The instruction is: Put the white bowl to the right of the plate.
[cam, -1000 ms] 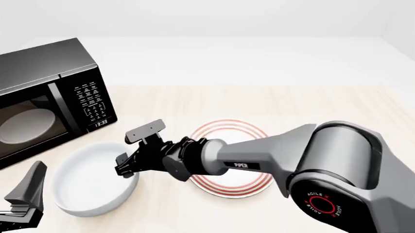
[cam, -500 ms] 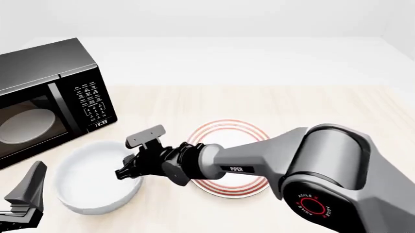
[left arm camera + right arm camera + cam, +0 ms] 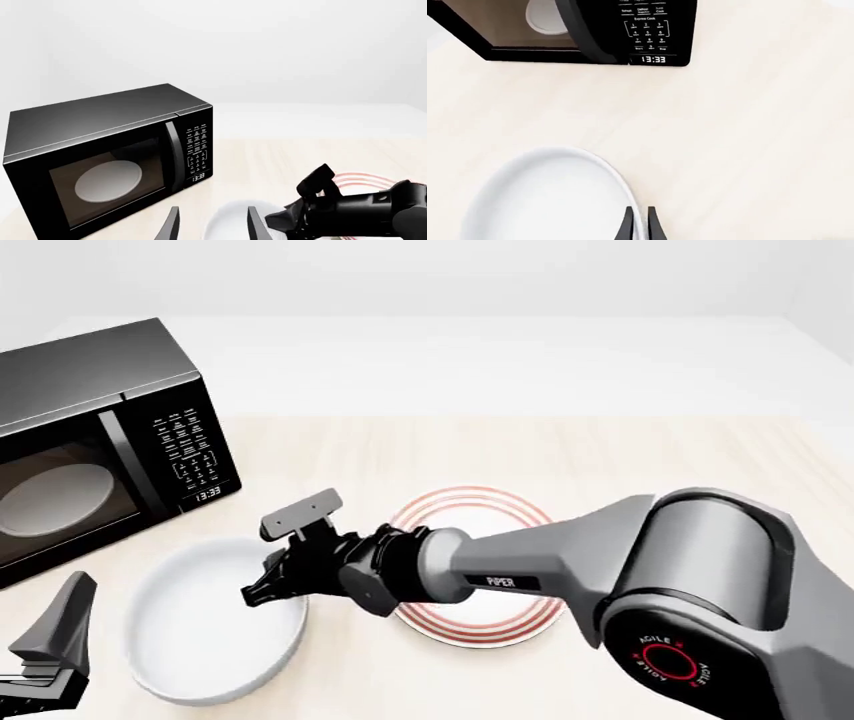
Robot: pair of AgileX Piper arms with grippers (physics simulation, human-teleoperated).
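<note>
The white bowl [image 3: 200,635] sits front left of the plate and looks tipped, with its right rim raised. My right gripper [image 3: 271,587] is shut on that rim; in the right wrist view the fingers [image 3: 627,226] pinch the thin rim of the bowl [image 3: 547,200]. The red-ringed plate [image 3: 470,506] lies to the bowl's right, mostly covered by my right arm. My left gripper [image 3: 48,655] waits at the front left edge. It is open with nothing in it [image 3: 212,227], and part of the bowl [image 3: 230,225] shows beyond its fingers.
A black microwave [image 3: 100,445] with a white disc inside stands at the left, just behind the bowl. It also fills much of the left wrist view [image 3: 107,160]. Bare wooden tabletop [image 3: 694,460] lies to the right of the plate.
The bowl now appears larger and more tipped, with its right rim lifted in the right gripper. The left arm has not moved.
</note>
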